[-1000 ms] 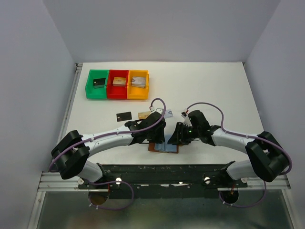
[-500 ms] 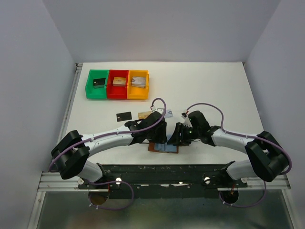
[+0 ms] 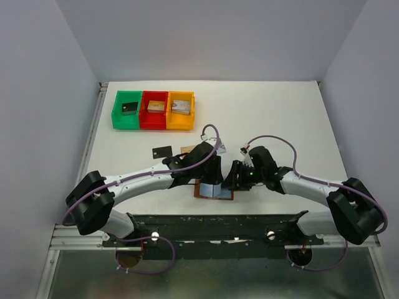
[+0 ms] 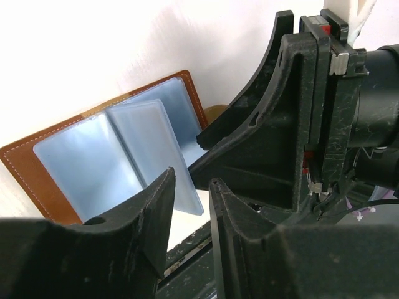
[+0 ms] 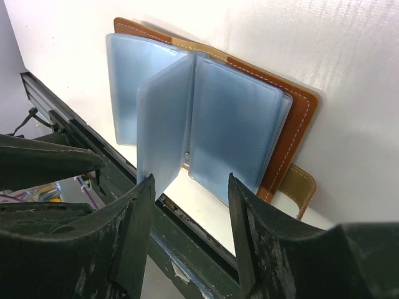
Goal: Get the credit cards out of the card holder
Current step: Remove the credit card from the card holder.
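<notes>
One white table [image 3: 280,112] carries everything, and the two arms reach in from its near edge, the left arm [image 3: 143,179] and the right arm [image 3: 305,182] meeting close together over the middle of that edge. At the far left a green bin [image 3: 126,123], a red bin [image 3: 153,124] and an orange bin [image 3: 180,125] stand touching in a row, well apart from the arms. The card holder [image 3: 212,192] lies open and flat on the table right under both claws, brown leather down and pale blue-grey pockets up; whether any pocket has a card in it cannot be told. The left gripper [image 4: 191,182] hangs at the holder's left side with its jaws parted by a narrow gap and nothing pinched between them. The right gripper [image 5: 190,182] faces it from the right with jaws spread wider, gripping nothing; one pocket leaf [image 5: 165,124] stands upright from the holder's spine, its lower corner just at the tip of one finger [image 5: 134,237]. Beyond the left gripper, a black card [image 3: 162,151] and a gold card [image 3: 186,149] lie flat on the table, near each other. The little brown tab strap [image 5: 298,185] sticks out from the holder's edge.
</notes>
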`<state>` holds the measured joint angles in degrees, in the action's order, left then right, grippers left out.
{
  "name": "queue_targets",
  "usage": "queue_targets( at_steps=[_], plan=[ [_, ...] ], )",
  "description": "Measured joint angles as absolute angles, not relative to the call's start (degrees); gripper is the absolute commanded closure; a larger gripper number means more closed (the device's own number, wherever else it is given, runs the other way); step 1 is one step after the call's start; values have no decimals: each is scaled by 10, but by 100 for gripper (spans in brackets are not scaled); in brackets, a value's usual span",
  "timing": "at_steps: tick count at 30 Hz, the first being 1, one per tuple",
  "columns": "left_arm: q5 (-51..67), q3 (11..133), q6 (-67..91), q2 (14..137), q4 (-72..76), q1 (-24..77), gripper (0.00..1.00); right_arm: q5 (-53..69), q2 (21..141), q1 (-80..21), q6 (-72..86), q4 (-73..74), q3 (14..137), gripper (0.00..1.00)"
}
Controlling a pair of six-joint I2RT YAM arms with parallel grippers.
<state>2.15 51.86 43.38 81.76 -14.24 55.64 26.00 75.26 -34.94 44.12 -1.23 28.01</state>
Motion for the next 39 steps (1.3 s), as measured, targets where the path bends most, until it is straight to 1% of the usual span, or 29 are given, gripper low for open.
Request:
queue_targets(
  at_steps=[9,16,21,34,39],
  plan=[
    [22,519,429,823,-142,556,60,253,744,-348,441,-10,268,41],
    [19,518,429,843,-151,556,61,246,715,-348,444,-4,266,41],
    [19,514,429,853,-156,556,59,244,702,-348,449,-4,266,41],
    [10,502,429,854,-155,556,59,235,699,-345,454,9,259,42],
    [-3,497,429,865,-154,556,60,231,718,-345,449,18,259,44]
  ],
)
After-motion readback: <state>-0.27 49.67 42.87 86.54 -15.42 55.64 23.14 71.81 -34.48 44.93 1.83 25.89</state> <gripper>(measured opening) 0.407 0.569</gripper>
